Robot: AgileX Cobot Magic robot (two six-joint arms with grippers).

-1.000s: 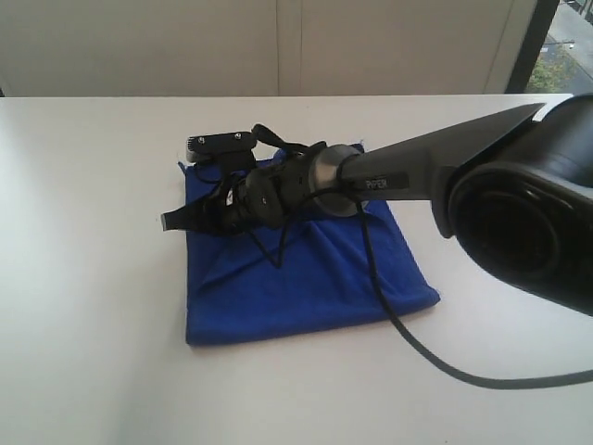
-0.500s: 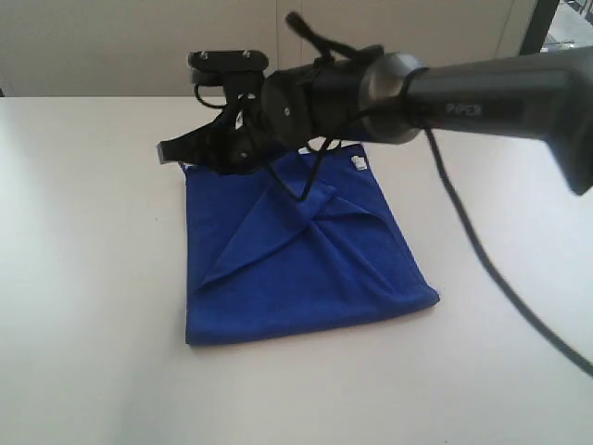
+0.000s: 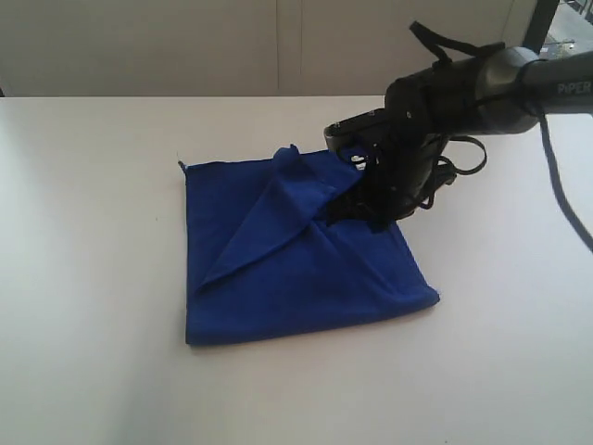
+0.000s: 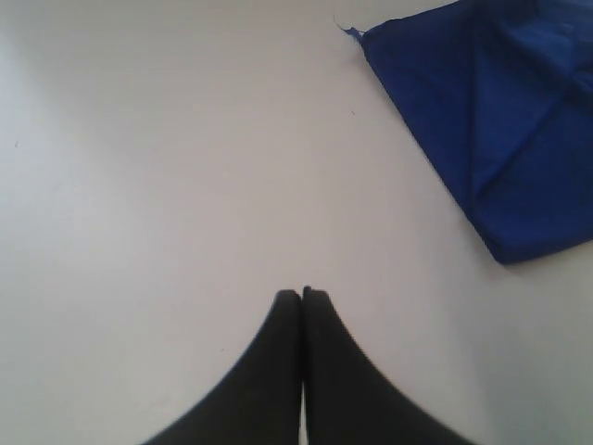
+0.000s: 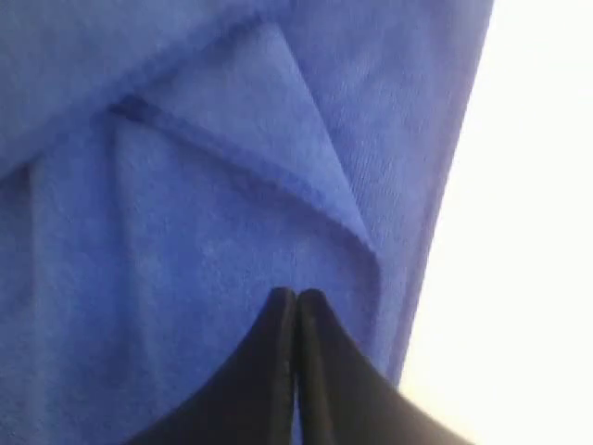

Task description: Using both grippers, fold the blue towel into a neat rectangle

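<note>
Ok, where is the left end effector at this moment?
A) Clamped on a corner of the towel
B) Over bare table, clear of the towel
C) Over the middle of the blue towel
B: the left wrist view shows the shut left end effector over bare white table, with the blue towel lying apart from it.

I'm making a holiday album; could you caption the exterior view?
Right gripper, jaws shut, over a partly folded blue towel on a white table.
</note>
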